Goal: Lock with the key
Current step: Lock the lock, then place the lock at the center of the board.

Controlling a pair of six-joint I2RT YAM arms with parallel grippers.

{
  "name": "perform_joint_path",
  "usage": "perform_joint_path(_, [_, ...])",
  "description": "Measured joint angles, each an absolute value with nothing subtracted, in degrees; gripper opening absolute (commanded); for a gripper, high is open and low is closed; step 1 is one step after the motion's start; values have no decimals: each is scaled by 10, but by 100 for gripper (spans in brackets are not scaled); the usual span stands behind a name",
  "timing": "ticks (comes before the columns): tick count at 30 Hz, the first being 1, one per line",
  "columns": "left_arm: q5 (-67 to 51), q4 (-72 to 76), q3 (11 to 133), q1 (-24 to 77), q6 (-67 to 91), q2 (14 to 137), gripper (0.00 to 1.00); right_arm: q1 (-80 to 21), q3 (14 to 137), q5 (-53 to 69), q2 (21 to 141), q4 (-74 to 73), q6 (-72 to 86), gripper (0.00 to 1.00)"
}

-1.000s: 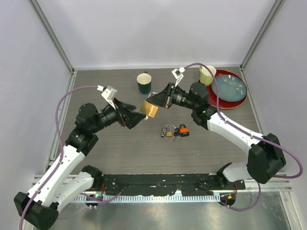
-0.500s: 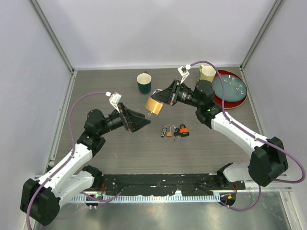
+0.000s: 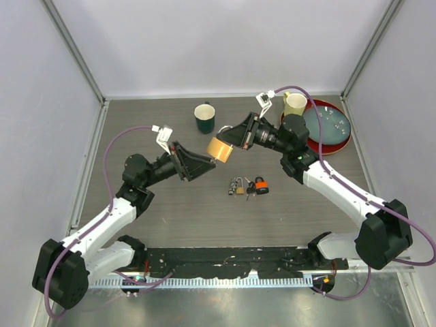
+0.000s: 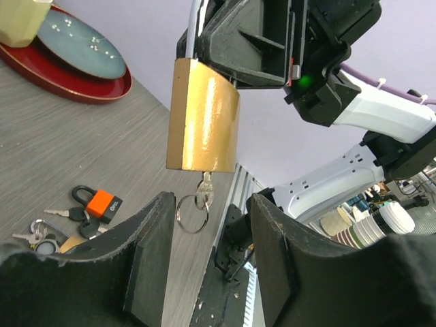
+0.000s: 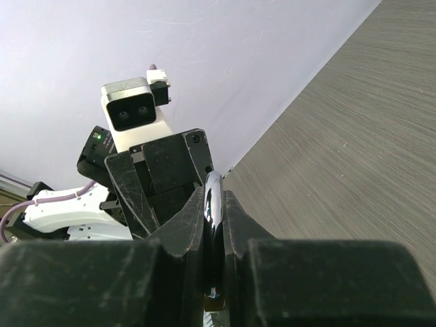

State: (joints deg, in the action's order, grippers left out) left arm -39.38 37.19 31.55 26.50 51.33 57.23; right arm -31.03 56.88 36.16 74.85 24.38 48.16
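Note:
A brass padlock point(image 3: 219, 149) hangs in the air over the middle of the table. My right gripper point(image 3: 236, 135) is shut on its steel shackle point(image 5: 213, 218), which is pinched between both fingers. In the left wrist view the padlock point(image 4: 203, 116) has a key point(image 4: 204, 189) in its underside, with a key ring point(image 4: 193, 212) dangling from it. My left gripper point(image 4: 208, 235) is open just below the key. Its fingers stand either side of the ring and touch nothing. In the top view the left gripper point(image 3: 206, 163) sits just left of and below the padlock.
Small padlocks and loose keys point(image 3: 238, 187) lie on the table beside an orange padlock point(image 3: 261, 185). A dark green mug point(image 3: 204, 117) stands at the back. A yellow cup point(image 3: 295, 104) and a red plate point(image 3: 320, 145) holding a blue plate are at the back right.
The right gripper has carried the padlock slightly up and to the right. The left arm has shifted right and tilted, keeping its open gripper just under the padlock.

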Motion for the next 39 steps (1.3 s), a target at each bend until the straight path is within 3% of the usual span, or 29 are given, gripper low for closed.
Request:
perform_joint_path(9, [-401, 427, 312, 265, 542, 596, 42, -310, 567, 361, 748, 248, 487, 1])
perform_joint_path(14, [-407, 449, 310, 267, 556, 620, 31, -310, 566, 361, 748, 253, 493, 1])
perform_joint_path(19, [-415, 466, 310, 270, 569, 632, 0, -310, 566, 359, 748, 255, 495, 1])
perform_joint_path(39, [-418, 498, 291, 271, 585, 627, 0, -311, 565, 360, 747, 261, 495, 1])
